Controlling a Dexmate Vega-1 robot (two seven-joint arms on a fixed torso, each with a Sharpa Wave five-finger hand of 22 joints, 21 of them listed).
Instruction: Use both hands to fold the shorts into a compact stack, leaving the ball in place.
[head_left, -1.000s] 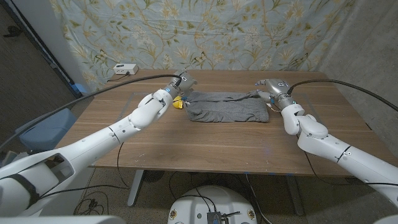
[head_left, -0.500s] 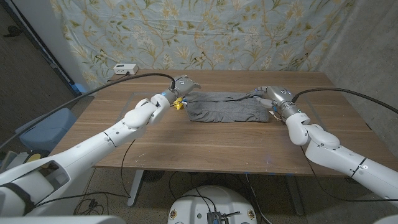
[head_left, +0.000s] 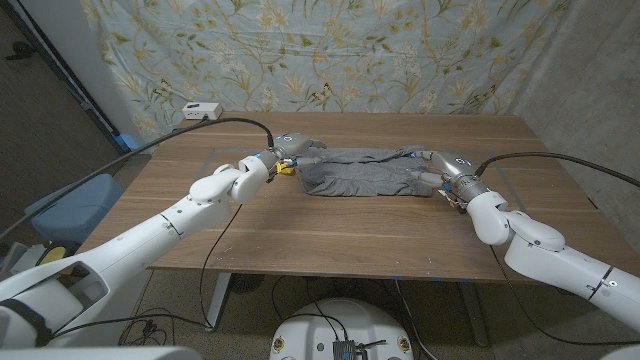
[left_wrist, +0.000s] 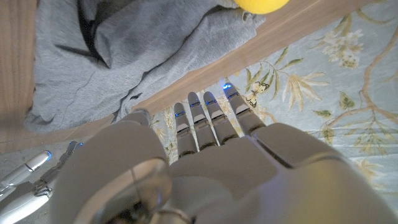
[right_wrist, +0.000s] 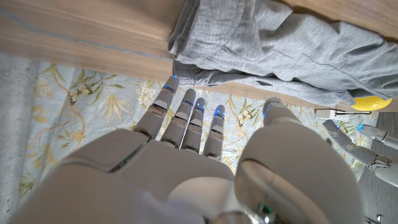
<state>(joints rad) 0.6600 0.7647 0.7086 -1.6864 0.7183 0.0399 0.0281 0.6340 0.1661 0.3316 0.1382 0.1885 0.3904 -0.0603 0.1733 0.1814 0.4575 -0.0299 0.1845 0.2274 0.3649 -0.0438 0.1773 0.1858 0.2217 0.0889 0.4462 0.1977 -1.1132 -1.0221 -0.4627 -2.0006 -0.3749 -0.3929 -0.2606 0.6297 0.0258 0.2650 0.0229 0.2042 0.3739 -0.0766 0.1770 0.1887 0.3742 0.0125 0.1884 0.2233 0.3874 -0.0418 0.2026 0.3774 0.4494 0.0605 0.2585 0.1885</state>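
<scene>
The grey shorts (head_left: 360, 172) lie crumpled and spread sideways at the middle of the wooden table (head_left: 330, 235). A yellow ball (head_left: 285, 168) sits just off their left end. My left hand (head_left: 298, 148) hovers at that left end, beside the ball, fingers straight and holding nothing. My right hand (head_left: 432, 166) is at the shorts' right end, fingers also straight, nothing in them. The left wrist view has the left hand (left_wrist: 205, 162) reaching toward the shorts (left_wrist: 124, 50) and the ball (left_wrist: 261, 5). The right wrist view has the right hand (right_wrist: 186, 168) before the shorts (right_wrist: 280, 50) and the ball (right_wrist: 371, 102).
A white box (head_left: 197, 110) with a cable stands at the table's back left corner. A floral curtain (head_left: 330, 50) hangs behind the table. A blue bin (head_left: 70, 205) stands on the floor at the left. Bare wood lies in front of the shorts.
Both hands have come down and toward the table's front, from above the shorts' far corners to their two ends. Shorts and ball have not moved.
</scene>
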